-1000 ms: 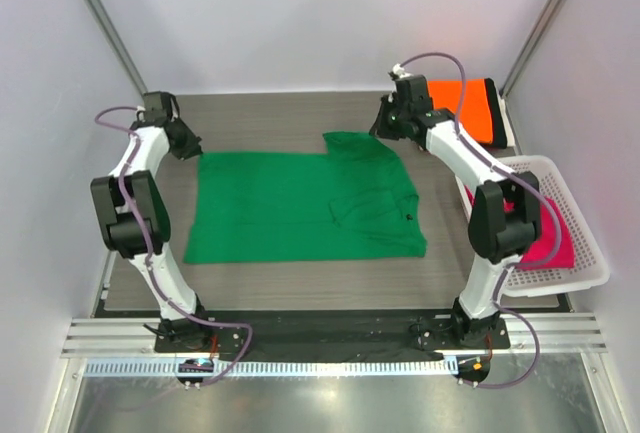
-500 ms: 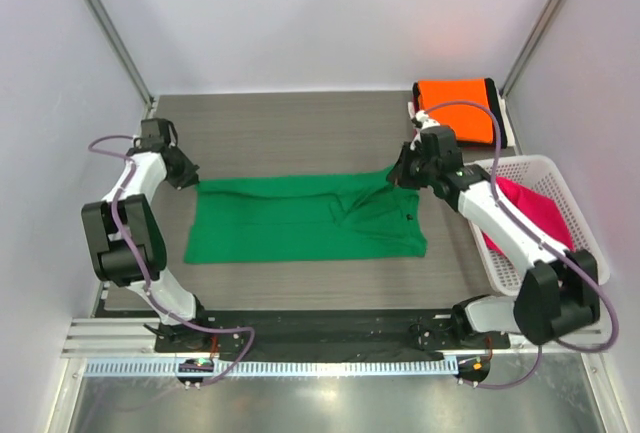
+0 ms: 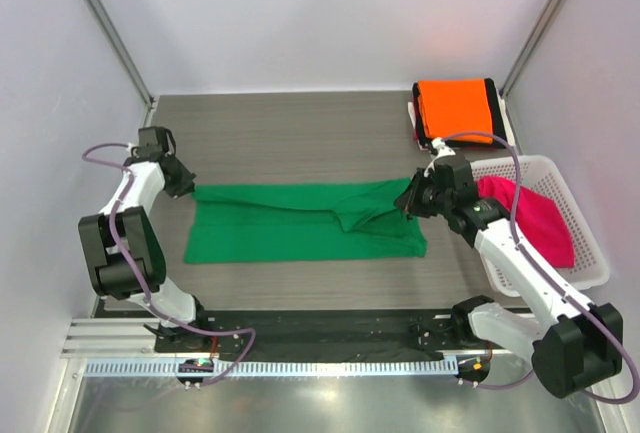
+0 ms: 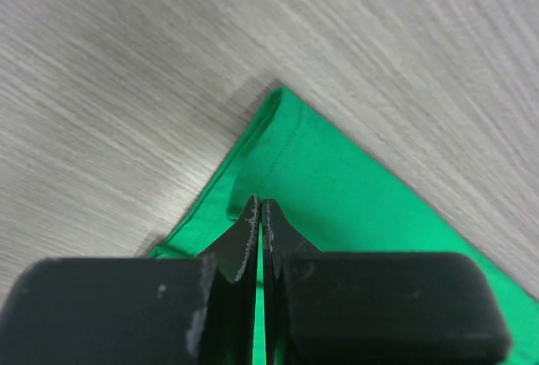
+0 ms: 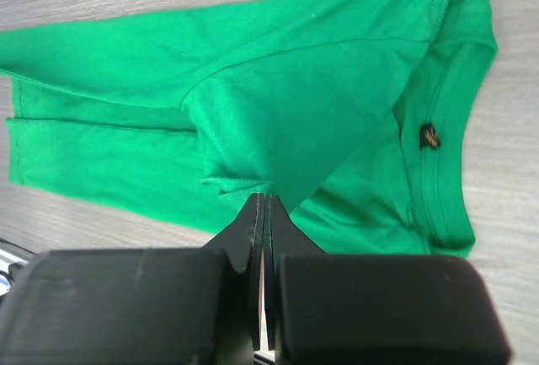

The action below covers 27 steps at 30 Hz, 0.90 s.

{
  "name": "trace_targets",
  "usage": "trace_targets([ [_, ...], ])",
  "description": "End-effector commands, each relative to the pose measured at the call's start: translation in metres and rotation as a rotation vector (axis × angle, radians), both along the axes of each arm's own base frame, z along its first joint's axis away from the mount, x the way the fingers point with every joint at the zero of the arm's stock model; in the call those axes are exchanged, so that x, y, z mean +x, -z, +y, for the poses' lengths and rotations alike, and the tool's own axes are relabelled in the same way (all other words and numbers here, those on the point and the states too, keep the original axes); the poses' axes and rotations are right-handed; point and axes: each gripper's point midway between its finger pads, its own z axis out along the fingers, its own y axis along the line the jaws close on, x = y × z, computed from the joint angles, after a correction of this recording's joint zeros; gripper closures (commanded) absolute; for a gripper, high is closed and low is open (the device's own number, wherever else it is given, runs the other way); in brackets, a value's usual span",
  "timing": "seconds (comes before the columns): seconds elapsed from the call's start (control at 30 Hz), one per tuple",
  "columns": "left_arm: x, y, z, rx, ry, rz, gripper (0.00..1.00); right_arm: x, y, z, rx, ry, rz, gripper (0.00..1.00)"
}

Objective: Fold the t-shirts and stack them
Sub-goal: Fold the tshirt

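Left gripper (image 3: 186, 185) and right gripper (image 3: 408, 203) both pinch the green shirt (image 3: 290, 231) at its far edge. Soft, floppy stuff, so grab corners.

Top view: bright, flat, diffuse light from above. No hard shadows, only faint soft ones under the arms on the worktop (image 3: 300, 123). The orange t-shirt (image 3: 455, 103) at upper right is near clipping. There's broad glare on the steel plate (image 3: 320, 408) along the bottom edge. The enclosure posts (image 3: 105, 21) splay outward at the upper corners: mild wide-angle.
Left wrist: the green t-shirt (image 4: 354, 188) is sharp mid-frame, the wood grain is smeared at upper left, and the left tool (image 4: 259, 213) is black and soft, no detail.
Right wrist: evenly lit, stitching and label crisp. The right tool (image 5: 259, 205) is underexposed at the bottom.
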Motion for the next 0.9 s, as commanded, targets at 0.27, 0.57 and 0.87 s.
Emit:
trace_targets([
  [0.27,-0.019,0.0,0.009,0.061,-0.009,0.012,1.0,-0.027,0.005,-0.019,-0.013,0.092,0.032,0.99],
  [0.57,-0.042,0.003,0.027,0.148,-0.08,0.115,0.53,-0.062,0.051,-0.037,-0.01,0.229,0.177,0.45],
  [0.87,-0.044,-0.031,0.033,0.213,-0.134,0.012,0.06,-0.038,0.024,-0.022,0.052,0.225,0.138,0.27],
])
